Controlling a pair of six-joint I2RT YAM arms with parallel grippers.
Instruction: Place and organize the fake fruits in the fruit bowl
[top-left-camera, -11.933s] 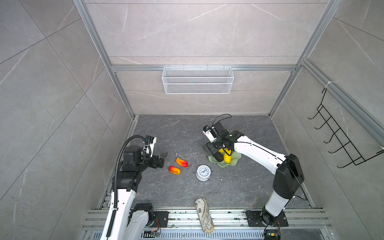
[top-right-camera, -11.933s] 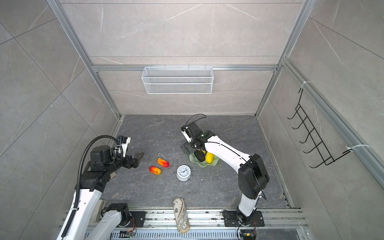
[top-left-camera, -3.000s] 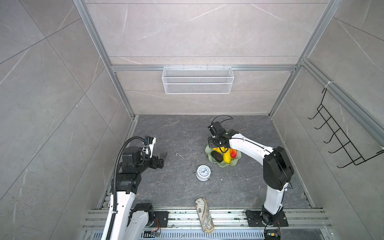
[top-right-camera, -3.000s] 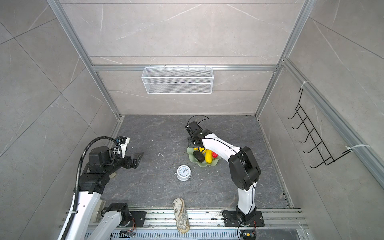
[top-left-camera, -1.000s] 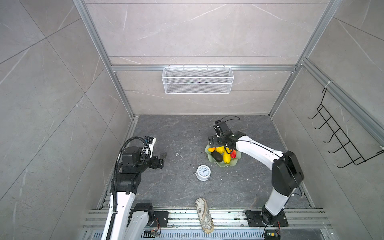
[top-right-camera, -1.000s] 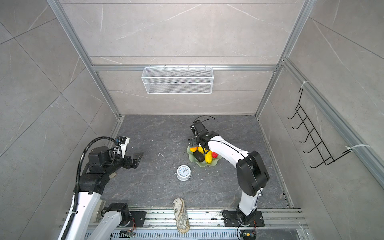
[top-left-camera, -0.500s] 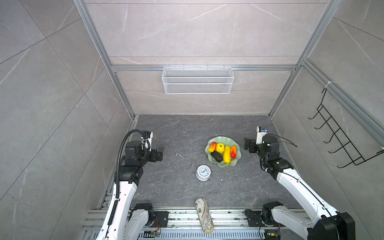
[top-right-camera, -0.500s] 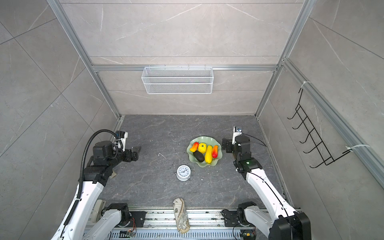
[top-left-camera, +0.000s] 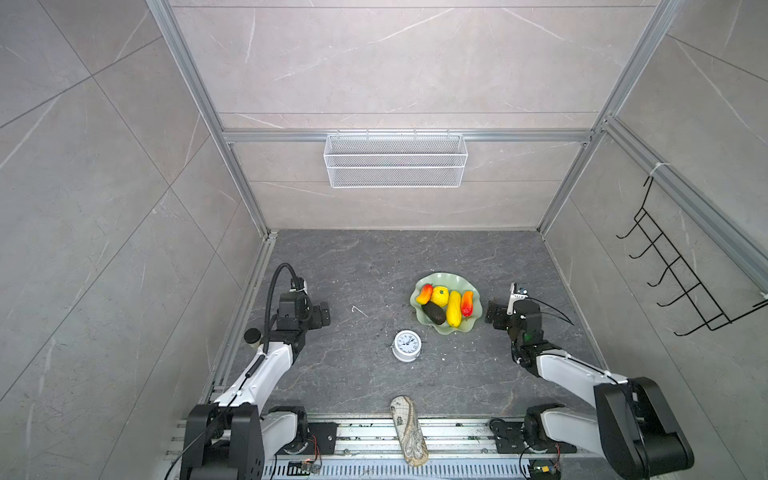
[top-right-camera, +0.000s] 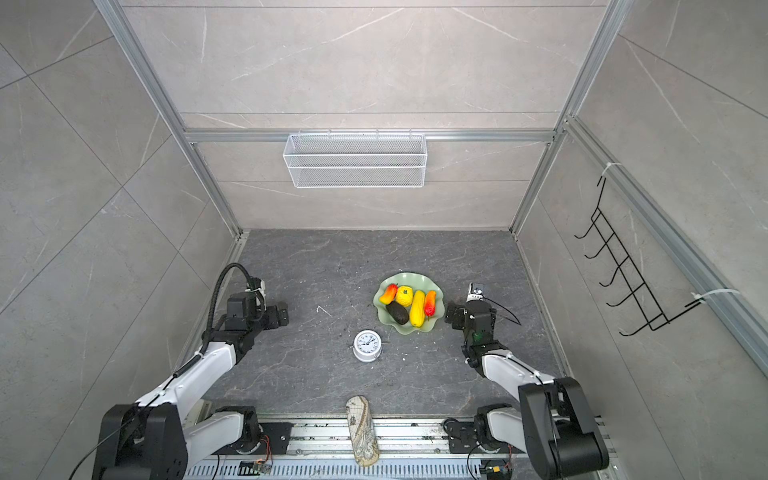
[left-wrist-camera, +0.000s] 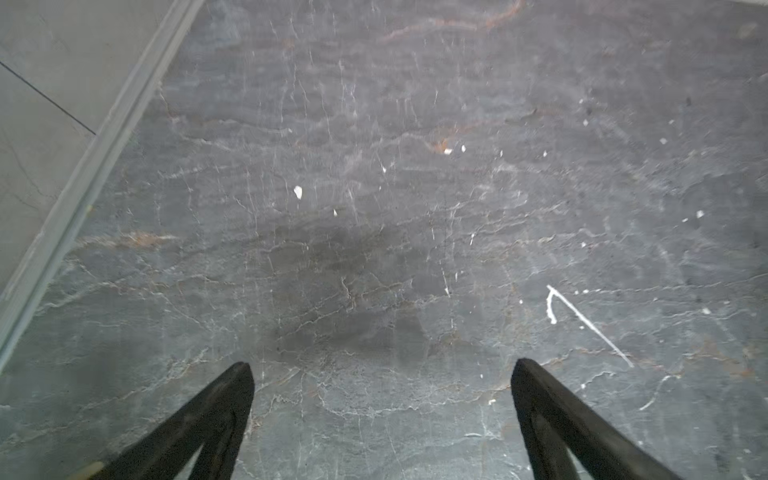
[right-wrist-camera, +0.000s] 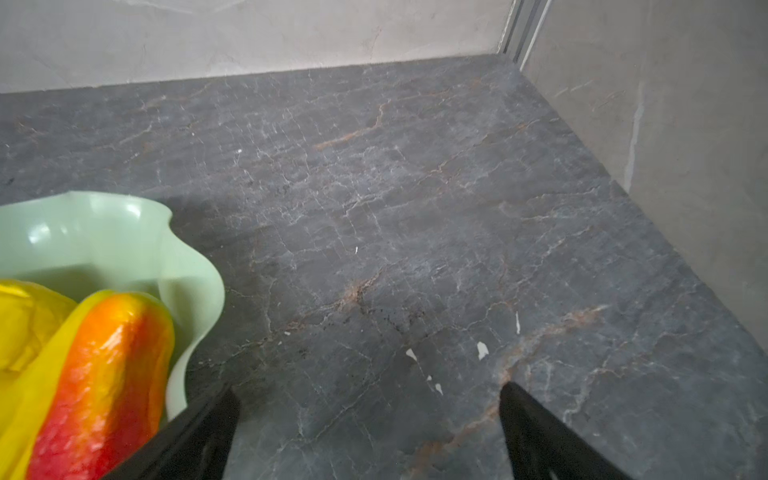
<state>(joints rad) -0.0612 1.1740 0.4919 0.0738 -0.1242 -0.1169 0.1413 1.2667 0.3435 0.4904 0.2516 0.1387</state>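
Fruit bowl: the pale green fruit bowl (top-left-camera: 447, 276) sits on the desk (top-left-camera: 365, 266), right of the middle and about midway between the back and front edges.
Fake fruits: all five lie inside the bowl. One mango (top-left-camera: 424, 293), the bumpy yellow fruit (top-left-camera: 439, 296), the long yellow fruit (top-left-camera: 453, 308) and the second mango (top-left-camera: 467, 303) lie in a row. The avocado (top-left-camera: 434, 312) lies on the front side, against the long yellow fruit.
Left fingers: the left fingers (left-wrist-camera: 216, 407) are spread apart, grasping nothing, above bare desk near its left edge.
Right fingers: the right fingers (right-wrist-camera: 203, 432) are released wide and empty, just beside the bowl's right rim, between it and the desk's right edge.
Progress: the task looks finished, with no fruit left on the desk.
Risk, bowl: the right fingers are so near the wavy rim that a sideways swing could knock the light bowl and shift it.
Risk, fruit: the second mango leans on the low wall nearest those fingers, so a jolt could roll it out.
Risk, clock: the alarm clock (top-left-camera: 407, 345) stands near the bowl's front, so a pushed bowl could hit it.
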